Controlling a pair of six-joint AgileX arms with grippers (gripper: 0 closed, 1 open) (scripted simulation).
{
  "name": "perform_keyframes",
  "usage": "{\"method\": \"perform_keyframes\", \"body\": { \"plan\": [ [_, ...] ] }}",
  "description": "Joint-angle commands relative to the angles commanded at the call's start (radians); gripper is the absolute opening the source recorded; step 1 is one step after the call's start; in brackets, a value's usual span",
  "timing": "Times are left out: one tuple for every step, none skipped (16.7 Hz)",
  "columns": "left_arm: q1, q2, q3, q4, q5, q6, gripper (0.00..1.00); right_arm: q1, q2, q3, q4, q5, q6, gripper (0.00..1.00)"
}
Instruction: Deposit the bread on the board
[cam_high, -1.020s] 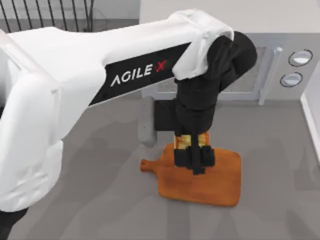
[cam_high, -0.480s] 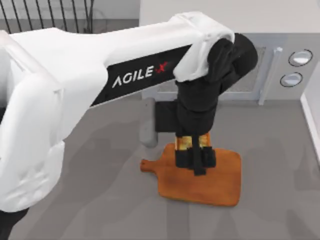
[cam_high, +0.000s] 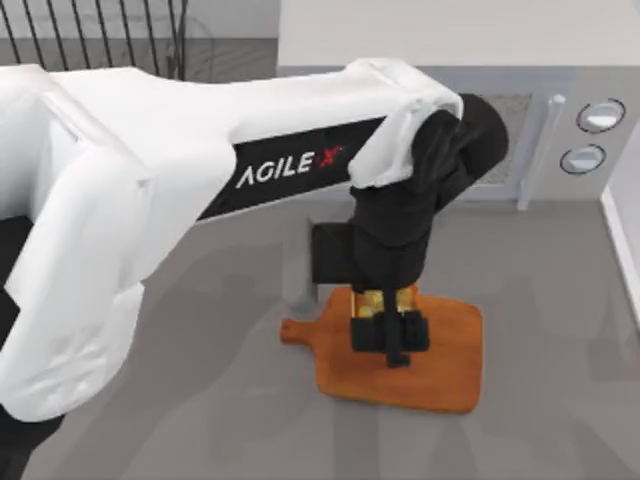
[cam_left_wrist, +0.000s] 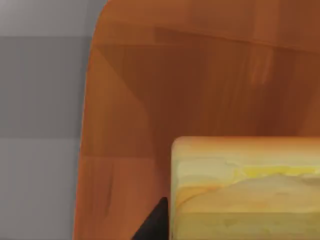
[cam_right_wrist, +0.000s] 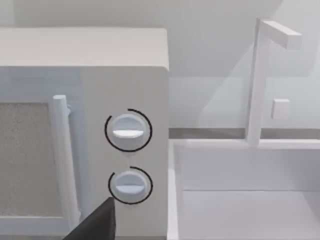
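Note:
The orange-brown board (cam_high: 445, 365) lies flat on the grey table, its stubby handle pointing left. My left gripper (cam_high: 389, 338) hangs straight down over the board's far half, shut on the bread (cam_high: 384, 299), whose golden top peeks out between the black fingers. In the left wrist view the bread (cam_left_wrist: 245, 190) is a pale yellow block with an orange upper edge, close above the board (cam_left_wrist: 200, 85); one dark fingertip (cam_left_wrist: 154, 224) shows beside it. My right arm is parked off to the right, with a dark fingertip (cam_right_wrist: 99, 221) at the edge of its wrist view.
A white microwave (cam_high: 545, 135) with a door handle and two knobs stands behind the board. A white sink basin (cam_right_wrist: 240, 200) with a faucet (cam_right_wrist: 260, 75) sits to the microwave's right. Bare grey table surrounds the board.
The left arm has sunk lower, carrying the bread down toward the board and slightly nearer its middle. The board has not moved.

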Motion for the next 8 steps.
{"method": "perform_keyframes", "body": {
  "plan": [
    [0.0,0.002,-0.009,0.014,0.0,0.0,0.0,0.0,0.0,0.0,0.0,0.0,0.0,1.0],
    [-0.001,0.005,-0.018,0.027,-0.001,-0.001,0.0,0.0,0.0,0.0,0.0,0.0,0.0,1.0],
    [-0.001,0.008,-0.026,0.037,-0.002,-0.001,0.0,0.0,0.0,0.0,0.0,0.0,0.0,1.0],
    [-0.002,0.013,-0.032,0.043,-0.002,-0.002,0.0,0.0,0.0,0.0,0.0,0.0,0.0,1.0],
    [-0.002,0.014,-0.033,0.044,-0.002,-0.002,0.0,0.0,0.0,0.0,0.0,0.0,0.0,1.0],
    [-0.002,0.014,-0.033,0.044,-0.002,-0.002,0.0,0.0,0.0,0.0,0.0,0.0,0.0,1.0],
    [-0.002,0.014,-0.033,0.044,-0.002,-0.002,0.0,0.0,0.0,0.0,0.0,0.0,0.0,1.0],
    [-0.002,0.014,-0.033,0.044,-0.002,-0.002,0.0,0.0,0.0,0.0,0.0,0.0,0.0,1.0]
  ]
}}
